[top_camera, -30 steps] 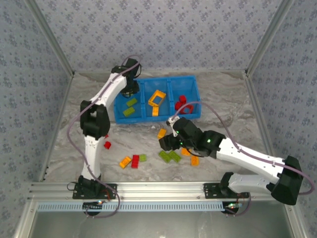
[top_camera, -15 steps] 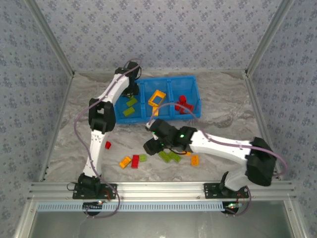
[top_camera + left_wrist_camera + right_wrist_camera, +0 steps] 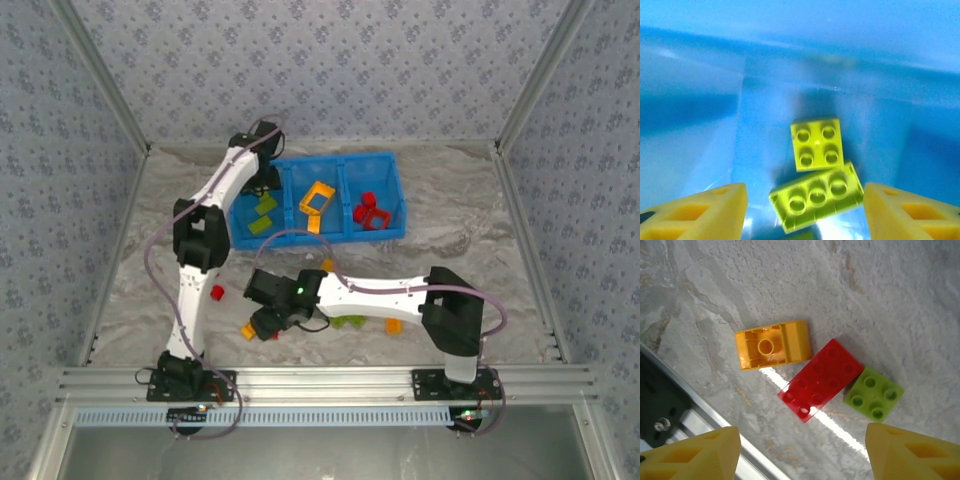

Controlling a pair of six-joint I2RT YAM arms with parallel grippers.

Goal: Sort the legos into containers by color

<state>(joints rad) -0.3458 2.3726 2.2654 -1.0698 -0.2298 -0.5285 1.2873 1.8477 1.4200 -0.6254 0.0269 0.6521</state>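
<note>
The left gripper [image 3: 802, 202] is now spreading its fingers over the left compartment [image 3: 765, 100] of the blue bin [image 3: 392, 172], at eleven o'clock on the table [image 3: 470, 250], leaving three glossy lime bricks [image 3: 817, 145] lying inside; green looks delivered. The right gripper [image 3: 802, 440], jaws apart and empty, is swinging over a studded red brick [image 3: 821, 377] at seven o'clock

Red, orange, lime legos [image 3: 822, 377]; blue containers [image 3: 340, 158]; marbled grey table [image 3: 470, 235]

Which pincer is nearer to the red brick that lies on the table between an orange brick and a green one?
Right. The right pincer hangs just above the red brick, jaws open; the left pincer is far off, over the blue bin's left compartment.
</note>
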